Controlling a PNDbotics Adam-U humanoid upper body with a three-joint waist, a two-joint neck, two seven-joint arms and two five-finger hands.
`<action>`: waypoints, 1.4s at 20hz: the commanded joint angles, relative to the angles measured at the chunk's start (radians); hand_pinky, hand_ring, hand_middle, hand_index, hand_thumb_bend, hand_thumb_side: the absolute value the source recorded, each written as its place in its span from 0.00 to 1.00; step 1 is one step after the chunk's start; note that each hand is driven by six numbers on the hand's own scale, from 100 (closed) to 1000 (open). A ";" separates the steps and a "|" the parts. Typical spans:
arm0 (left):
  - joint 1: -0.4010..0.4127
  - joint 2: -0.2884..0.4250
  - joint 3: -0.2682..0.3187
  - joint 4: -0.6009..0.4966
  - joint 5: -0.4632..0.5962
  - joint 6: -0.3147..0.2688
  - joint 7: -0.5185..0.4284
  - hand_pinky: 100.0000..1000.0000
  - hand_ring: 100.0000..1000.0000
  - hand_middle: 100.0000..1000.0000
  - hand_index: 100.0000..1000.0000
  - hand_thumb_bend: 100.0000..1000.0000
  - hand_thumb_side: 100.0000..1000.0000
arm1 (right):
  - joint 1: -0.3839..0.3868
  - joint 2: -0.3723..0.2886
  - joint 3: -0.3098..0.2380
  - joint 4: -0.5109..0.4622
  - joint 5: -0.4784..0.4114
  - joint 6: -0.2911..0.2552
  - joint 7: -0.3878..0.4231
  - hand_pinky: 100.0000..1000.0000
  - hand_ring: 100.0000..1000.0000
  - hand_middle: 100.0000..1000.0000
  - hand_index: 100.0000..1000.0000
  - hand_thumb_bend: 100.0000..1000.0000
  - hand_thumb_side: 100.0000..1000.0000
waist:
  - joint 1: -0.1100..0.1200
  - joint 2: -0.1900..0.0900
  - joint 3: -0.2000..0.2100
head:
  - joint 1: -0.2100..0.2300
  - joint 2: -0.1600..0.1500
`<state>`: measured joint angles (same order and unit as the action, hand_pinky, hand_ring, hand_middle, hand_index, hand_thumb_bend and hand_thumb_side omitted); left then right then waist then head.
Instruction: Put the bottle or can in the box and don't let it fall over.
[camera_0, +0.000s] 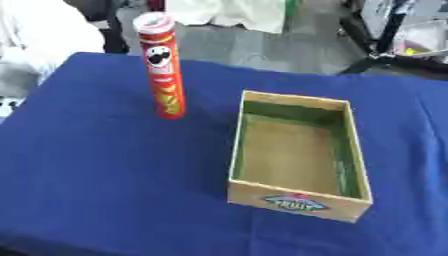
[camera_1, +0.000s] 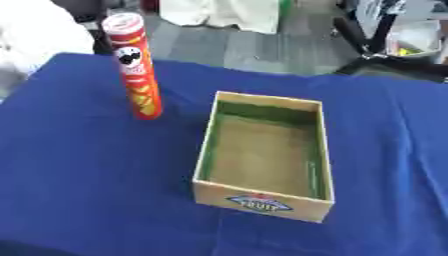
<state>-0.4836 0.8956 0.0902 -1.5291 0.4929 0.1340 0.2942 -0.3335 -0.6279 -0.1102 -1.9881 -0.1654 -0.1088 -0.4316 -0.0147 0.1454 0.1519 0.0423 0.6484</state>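
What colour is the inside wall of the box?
Green, over a tan floor; the box shows its inner walls best in the left eye view.

Blue cloth-covered table (camera_0: 96, 190) fills most of view. Grey floor (camera_0: 254, 47) beyond far edge. Black stand legs (camera_0: 376, 55) at upper right. White fabric (camera_0: 232, 12) at top centre.

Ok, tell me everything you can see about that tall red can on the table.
The can is a tall, slim red tube that looks like cardboard, with a pale lid on top, a cartoon face near the top and yellow shapes lower down. It stands upright on the blue tablecloth, towards the far left, apart from the open cardboard box on its right. Nothing touches it but the cloth, and neither robot hand is in view.
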 joint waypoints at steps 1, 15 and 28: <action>-0.008 0.023 0.008 -0.013 -0.007 0.001 -0.001 0.73 0.55 0.63 0.79 0.07 0.86 | -0.009 -0.019 -0.008 -0.012 -0.006 -0.001 0.003 0.86 0.73 0.73 0.98 0.00 0.59 | 0.005 -0.010 0.000 | 0.002 -0.001; -0.013 0.031 0.004 -0.020 -0.052 -0.005 -0.005 0.74 0.57 0.65 0.79 0.04 0.85 | -0.003 -0.020 -0.009 -0.012 -0.007 -0.003 0.010 0.87 0.73 0.73 0.98 0.00 0.60 | 0.004 -0.012 0.002 | -0.020 -0.031; -0.123 0.112 -0.128 -0.045 -0.251 0.018 -0.168 0.78 0.66 0.70 0.81 0.01 0.79 | -0.002 -0.031 -0.002 -0.012 -0.010 -0.001 0.024 0.87 0.73 0.73 0.98 0.00 0.60 | 0.010 -0.023 0.000 | -0.016 -0.051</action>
<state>-0.5865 0.9543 -0.0279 -1.5609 0.2621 0.1504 0.1451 -0.3273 -0.6280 -0.1093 -1.9881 -0.1717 -0.1081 -0.4129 -0.0075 0.1414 0.1516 0.0241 0.6043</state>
